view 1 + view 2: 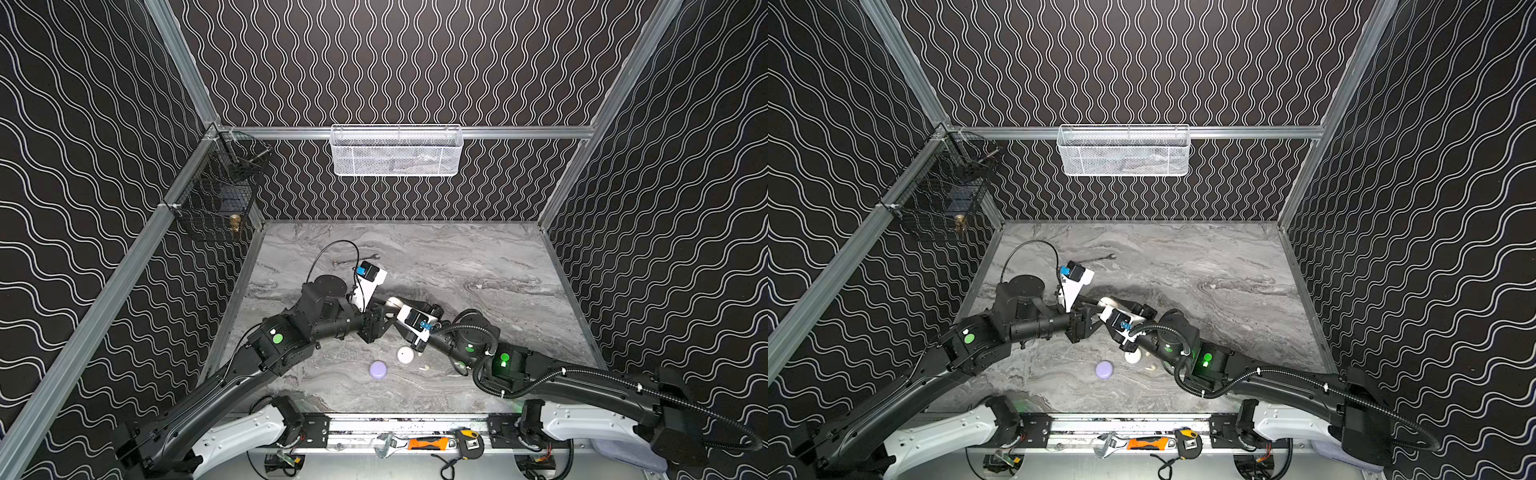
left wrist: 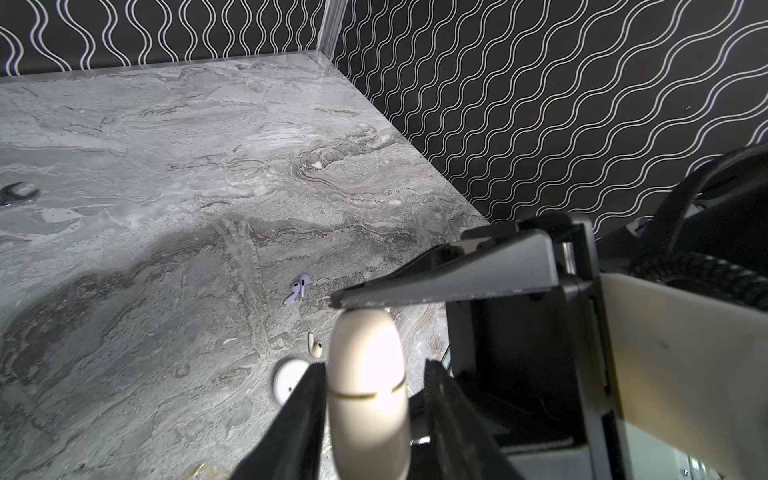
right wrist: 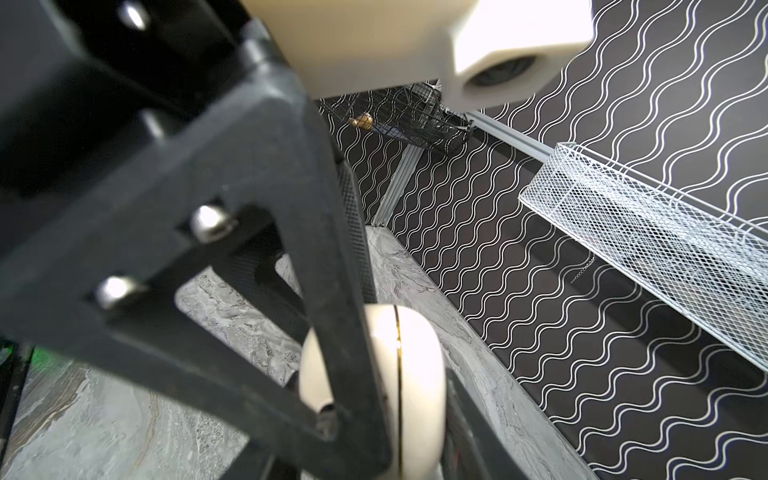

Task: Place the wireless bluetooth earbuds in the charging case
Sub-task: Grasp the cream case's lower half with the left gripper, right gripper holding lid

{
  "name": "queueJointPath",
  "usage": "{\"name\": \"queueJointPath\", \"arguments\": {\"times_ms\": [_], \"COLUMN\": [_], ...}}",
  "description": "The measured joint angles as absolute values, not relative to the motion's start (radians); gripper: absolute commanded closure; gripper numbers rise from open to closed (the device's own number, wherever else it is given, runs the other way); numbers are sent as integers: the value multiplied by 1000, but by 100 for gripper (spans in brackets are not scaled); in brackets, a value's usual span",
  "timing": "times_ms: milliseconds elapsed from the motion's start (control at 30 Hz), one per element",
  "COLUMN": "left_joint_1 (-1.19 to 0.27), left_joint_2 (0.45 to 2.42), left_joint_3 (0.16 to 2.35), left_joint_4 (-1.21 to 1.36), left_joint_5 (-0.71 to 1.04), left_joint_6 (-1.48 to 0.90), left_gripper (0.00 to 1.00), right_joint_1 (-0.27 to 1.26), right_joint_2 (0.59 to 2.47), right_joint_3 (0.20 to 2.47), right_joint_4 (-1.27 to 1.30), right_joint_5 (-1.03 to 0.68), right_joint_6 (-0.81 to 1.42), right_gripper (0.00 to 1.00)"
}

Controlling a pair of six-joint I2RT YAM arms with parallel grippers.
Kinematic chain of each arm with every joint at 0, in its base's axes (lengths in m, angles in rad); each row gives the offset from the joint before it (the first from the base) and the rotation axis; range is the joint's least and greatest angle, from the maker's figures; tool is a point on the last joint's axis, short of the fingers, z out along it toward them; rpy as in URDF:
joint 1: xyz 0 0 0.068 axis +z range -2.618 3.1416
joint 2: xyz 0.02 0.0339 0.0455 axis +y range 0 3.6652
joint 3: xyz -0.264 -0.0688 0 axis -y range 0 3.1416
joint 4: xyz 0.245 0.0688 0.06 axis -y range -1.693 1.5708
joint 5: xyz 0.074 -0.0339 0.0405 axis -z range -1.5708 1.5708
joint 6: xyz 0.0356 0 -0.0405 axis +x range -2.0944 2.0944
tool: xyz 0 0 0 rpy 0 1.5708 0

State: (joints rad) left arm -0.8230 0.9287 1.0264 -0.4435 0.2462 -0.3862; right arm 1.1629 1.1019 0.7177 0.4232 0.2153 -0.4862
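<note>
Grey marble bench [image 1: 519,266] carries the loose earbuds: a lavender pair [image 2: 299,286] and a cream earbud [image 2: 314,345]. Left tool [image 2: 374,368] is closing around the lifted cream charging case [image 2: 365,415], probably to steady it for opening. The right tool [image 1: 395,308] grips the case.

Cream case [image 2: 365,374] (gold seam), lavender earbuds [image 2: 298,286], grey marbled table [image 2: 166,166]

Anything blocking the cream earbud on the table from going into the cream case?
Yes: the cream case is shut, lid seam closed, held by the right gripper. The cream earbud lies loose on the table.
</note>
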Motion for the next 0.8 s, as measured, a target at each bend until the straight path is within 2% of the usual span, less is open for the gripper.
{"name": "queueJointPath", "arguments": {"times_ms": [100,233,300,400,533,633,800], "left_joint_1": [-823,-823,-823,-823,-825,-824,-824], "left_joint_2": [926,917,916,916,905,888,823], "left_joint_3": [1025,1023,1023,1021,1015,1018,968], "left_joint_4": [-443,-445,-443,-435,-433,-432,-327], "left_joint_5": [243,239,240,245,247,168,110], "left_joint_6": [-386,-389,-392,-393,-362,-331,-179], "left_gripper": [68,79,84,91,91,100,100], "right_joint_1": [1163,1164,1164,1164,1164,1163,1136], "right_joint_2": [1102,1100,1098,1095,1068,1018,908], "right_joint_3": [718,718,718,718,689,609,501], "right_joint_4": [424,426,426,425,455,502,578], "right_joint_5": [216,220,220,220,200,196,170], "right_joint_6": [-486,-487,-487,-486,-476,-482,-486], "right_gripper": [77,74,65,36,10,1,1]}}
